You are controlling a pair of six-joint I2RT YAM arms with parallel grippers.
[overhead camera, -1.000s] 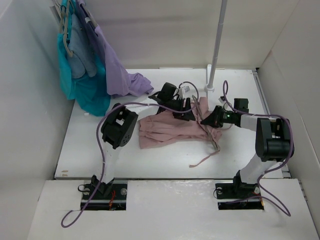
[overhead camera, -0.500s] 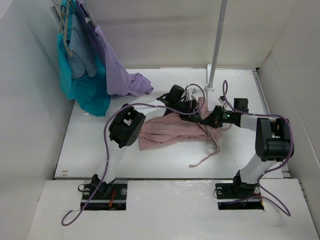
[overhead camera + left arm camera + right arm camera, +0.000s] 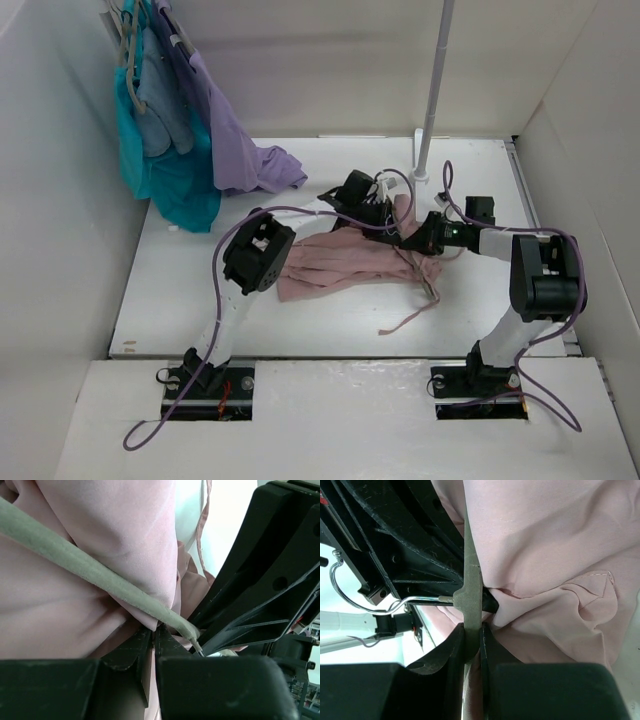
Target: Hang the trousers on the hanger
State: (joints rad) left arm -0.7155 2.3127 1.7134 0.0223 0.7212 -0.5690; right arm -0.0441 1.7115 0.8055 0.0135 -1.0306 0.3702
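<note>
Lifting from here could go wrong, we judge. The right claw point(image 3: 471, 632) is clamped on the slim grey bar of the hanger point(image 3: 471, 555). The left claw point(image 3: 154, 632) crowds in from its 10 o'clock, seemingly pinched together on a fold of the trousers point(image 3: 340, 262). A small misstep could knock the claws together or drag the soft cloth off the bar.

Dusty pink and creased, the trousers lie mid-tabletop point(image 3: 200, 290), bunched at 3 o'clock where both claws meet. A drawstring point(image 3: 408, 319) trails toward 5 o'clock. In the right wrist view the hanger's wire hook point(image 3: 425, 599) points to 9 o'clock.
</note>
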